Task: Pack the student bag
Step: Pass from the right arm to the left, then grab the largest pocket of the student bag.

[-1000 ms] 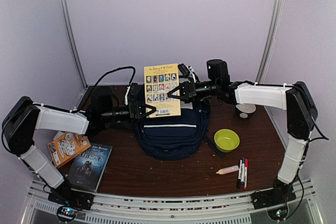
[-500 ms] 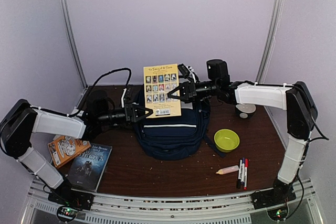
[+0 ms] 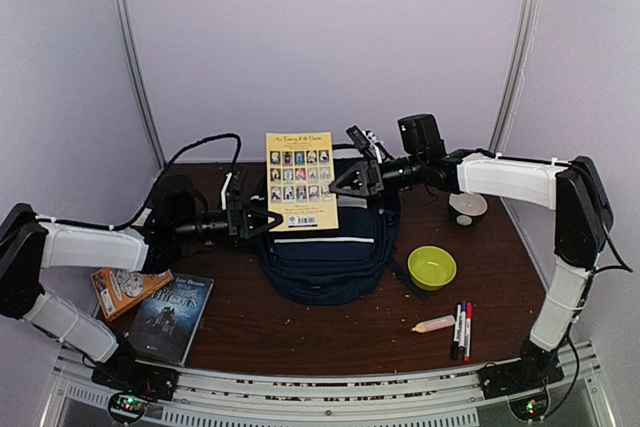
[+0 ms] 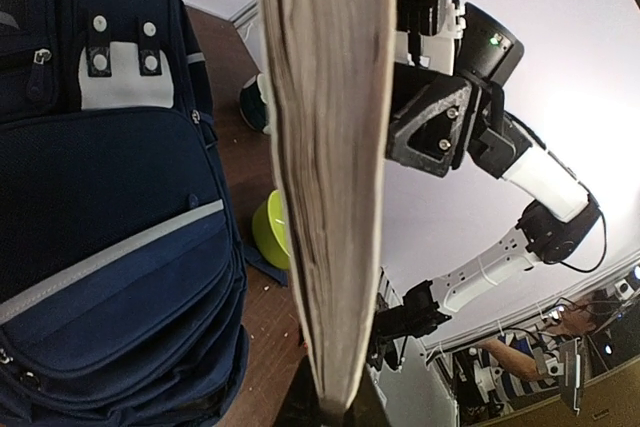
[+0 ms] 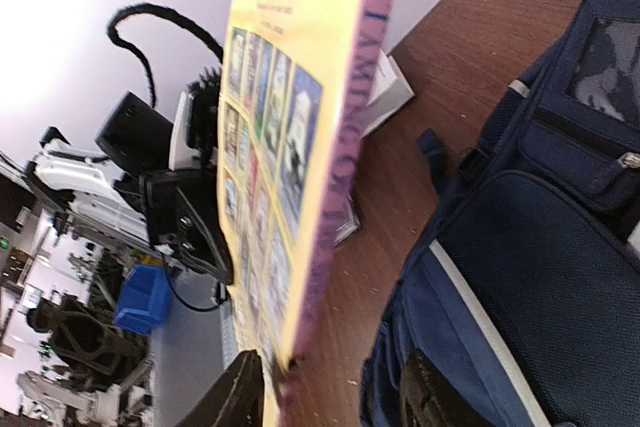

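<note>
**A:** What did the overhead camera give you?

**B:** The student bag (image 3: 325,257) sat toward the back of the tabletop (image 3: 300,332), between the two arms, with its white-striped front facing their bases. A yellow book (image 3: 301,179) stood upright over the bag's top. The left gripper (image 3: 268,219) met the book's lower left edge, and the right gripper (image 3: 338,183) met its right edge. A green bowl (image 3: 431,267) lay just right of the bag. An orange book (image 3: 125,285) and a dark book (image 3: 170,312) lay at the near left.

**A:** And the left wrist camera?

**B:** The book's page edge ran straight down into the left jaws, which were clenched on it. The bag's front pockets filled the left side.

**A:** The right wrist?

**B:** The book's purple spine stood between the right jaws. They looked spread wide, with the spine close to one finger, though I couldn't tell whether it touched. The bag lay just beside it.
</note>
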Robot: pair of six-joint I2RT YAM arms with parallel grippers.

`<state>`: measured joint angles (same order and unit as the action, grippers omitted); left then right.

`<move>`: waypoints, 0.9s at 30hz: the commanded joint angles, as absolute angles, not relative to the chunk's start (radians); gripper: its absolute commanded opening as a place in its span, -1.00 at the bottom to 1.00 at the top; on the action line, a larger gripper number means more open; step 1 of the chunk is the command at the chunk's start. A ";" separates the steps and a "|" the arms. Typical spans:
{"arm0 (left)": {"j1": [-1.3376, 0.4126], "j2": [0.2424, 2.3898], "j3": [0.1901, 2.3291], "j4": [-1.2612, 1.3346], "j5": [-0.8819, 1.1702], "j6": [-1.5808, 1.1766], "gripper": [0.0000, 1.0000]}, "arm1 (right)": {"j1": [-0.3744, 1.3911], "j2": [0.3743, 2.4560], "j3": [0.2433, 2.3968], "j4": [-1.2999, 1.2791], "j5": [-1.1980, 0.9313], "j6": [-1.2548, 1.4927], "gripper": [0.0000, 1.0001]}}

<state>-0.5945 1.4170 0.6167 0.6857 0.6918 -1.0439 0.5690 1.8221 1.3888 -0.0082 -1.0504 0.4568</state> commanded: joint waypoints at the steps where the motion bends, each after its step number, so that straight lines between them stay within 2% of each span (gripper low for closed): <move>1: -0.589 1.253 0.630 0.386 0.639 -0.935 -1.00 | 0.555 1.718 1.435 -0.327 -0.937 0.065 -0.04; 5: -0.585 1.115 0.691 0.011 0.548 -0.805 -1.00 | 0.599 1.699 1.438 -0.554 -0.749 -0.271 -0.09; 8: -0.569 1.044 0.721 -0.172 0.508 -0.774 -1.00 | 0.683 1.701 1.405 -0.618 -0.550 -0.450 -0.26; 11: -0.551 1.000 0.731 -0.280 0.502 -0.769 -1.00 | 0.776 1.718 1.370 -0.634 -0.416 -0.551 -0.42; 14: -0.532 0.970 0.735 -0.375 0.489 -0.753 -1.00 | 0.837 1.750 1.360 -0.631 -0.396 -0.583 -0.49; 20: -0.499 0.902 0.710 -0.479 0.465 -0.746 -1.00 | 0.895 1.826 1.381 -0.643 -0.378 -0.632 -0.50; 27: -0.490 0.816 0.706 -0.546 0.456 -0.744 -1.00 | 0.915 1.904 1.419 -0.645 -0.344 -0.638 -0.34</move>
